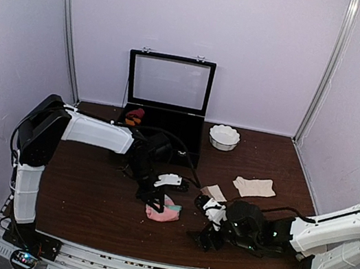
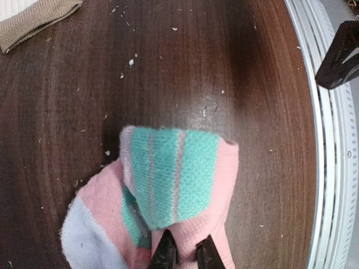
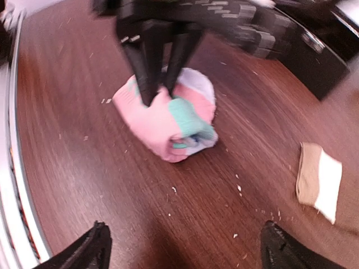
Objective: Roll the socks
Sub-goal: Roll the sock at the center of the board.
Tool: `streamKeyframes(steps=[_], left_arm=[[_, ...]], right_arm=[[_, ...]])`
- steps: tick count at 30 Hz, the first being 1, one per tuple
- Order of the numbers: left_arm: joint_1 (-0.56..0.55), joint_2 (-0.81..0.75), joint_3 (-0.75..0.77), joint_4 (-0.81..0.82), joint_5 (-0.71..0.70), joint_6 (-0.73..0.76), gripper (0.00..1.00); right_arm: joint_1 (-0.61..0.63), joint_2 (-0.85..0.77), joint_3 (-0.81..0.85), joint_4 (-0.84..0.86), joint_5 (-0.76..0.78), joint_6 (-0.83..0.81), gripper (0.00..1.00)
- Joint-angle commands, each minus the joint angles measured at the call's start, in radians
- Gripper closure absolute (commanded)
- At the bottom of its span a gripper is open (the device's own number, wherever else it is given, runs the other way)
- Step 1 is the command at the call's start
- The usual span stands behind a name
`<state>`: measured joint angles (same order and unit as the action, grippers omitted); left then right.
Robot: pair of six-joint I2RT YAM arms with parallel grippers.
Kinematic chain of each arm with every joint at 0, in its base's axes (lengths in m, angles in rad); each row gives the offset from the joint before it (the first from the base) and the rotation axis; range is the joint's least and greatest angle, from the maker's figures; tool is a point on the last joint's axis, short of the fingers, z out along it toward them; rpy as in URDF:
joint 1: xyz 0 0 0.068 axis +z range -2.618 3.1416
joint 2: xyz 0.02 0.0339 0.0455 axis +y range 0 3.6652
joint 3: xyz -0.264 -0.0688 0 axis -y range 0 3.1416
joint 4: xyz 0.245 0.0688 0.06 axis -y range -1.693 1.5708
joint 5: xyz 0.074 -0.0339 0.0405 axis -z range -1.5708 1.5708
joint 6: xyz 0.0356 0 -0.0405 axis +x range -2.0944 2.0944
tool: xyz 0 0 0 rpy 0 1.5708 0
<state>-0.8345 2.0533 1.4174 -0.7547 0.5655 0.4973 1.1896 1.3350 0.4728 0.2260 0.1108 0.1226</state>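
Observation:
The pink sock [image 1: 164, 210] with mint and white patches lies in a rolled bundle at the table's middle front. It also shows in the left wrist view [image 2: 168, 179] and the right wrist view [image 3: 168, 120]. My left gripper [image 1: 155, 198] comes down on it from above, and its two fingers [image 2: 165, 252] are shut on a fold of the pink fabric. My right gripper [image 1: 202, 220] is wide open and empty [image 3: 186, 249], low over the table a little to the right of the bundle. The cream-beige sock [image 1: 254, 187] lies flat at the right.
A small tan and white fabric piece [image 1: 213, 193] lies between the bundle and the cream sock, also in the right wrist view [image 3: 318, 180]. A black case [image 1: 162, 114] with its lid up holds a dark red and orange bundle [image 1: 134, 115]. A white bowl [image 1: 224, 137] stands beside it.

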Motion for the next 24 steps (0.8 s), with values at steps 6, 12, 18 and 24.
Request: streamKeyframes(steps=[6,12,18,24], left_arm=[[0.030,0.069,-0.041,-0.098,-0.063,0.012,0.94],[0.029,0.071,-0.041,-0.108,-0.047,0.014,0.93],[0.030,0.068,-0.038,-0.120,-0.031,0.025,0.93],[0.030,0.068,-0.039,-0.132,-0.020,0.040,0.93]], right_arm=[[0.026,0.204,0.232,-0.024,-0.048,-0.428,0.20],[0.005,0.326,0.366,-0.069,-0.114,-0.557,0.26],[-0.034,0.438,0.449,-0.146,-0.230,-0.595,0.34],[-0.083,0.504,0.494,-0.199,-0.283,-0.615,0.42]])
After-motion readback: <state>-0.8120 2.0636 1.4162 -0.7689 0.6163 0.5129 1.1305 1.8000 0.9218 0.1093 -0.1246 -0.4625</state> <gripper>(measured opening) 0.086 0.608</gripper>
